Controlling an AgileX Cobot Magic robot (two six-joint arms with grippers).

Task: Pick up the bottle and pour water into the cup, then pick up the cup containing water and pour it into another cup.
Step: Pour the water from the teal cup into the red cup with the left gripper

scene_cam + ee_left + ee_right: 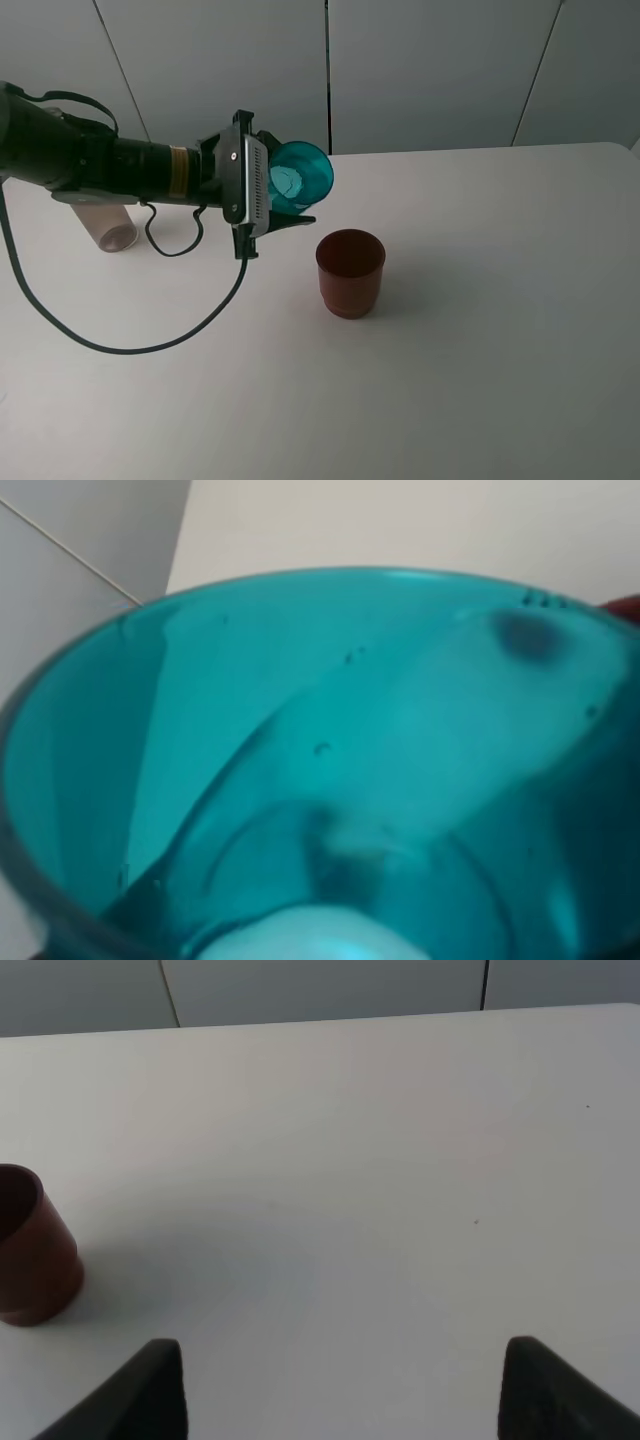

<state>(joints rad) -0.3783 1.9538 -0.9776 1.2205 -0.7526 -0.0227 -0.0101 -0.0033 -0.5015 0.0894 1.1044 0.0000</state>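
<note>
My left gripper (283, 198) is shut on the teal cup (301, 172) and holds it in the air, tipped far over onto its side. Its mouth faces right, up and to the left of the dark red cup (350, 272), which stands upright on the table. The teal cup's inside (300, 760) fills the left wrist view, and I cannot tell whether it holds water. A sliver of the red cup (626, 607) shows past its rim. The bottle (110, 231) stands at the far left, mostly hidden behind my left arm. My right gripper (340, 1390) is open over bare table, right of the red cup (30, 1245).
The white table (480, 330) stretches to the right and front of the red cup. A black cable (130, 345) loops from the left arm down onto the table at the left. Grey wall panels (440, 70) stand behind the table's far edge.
</note>
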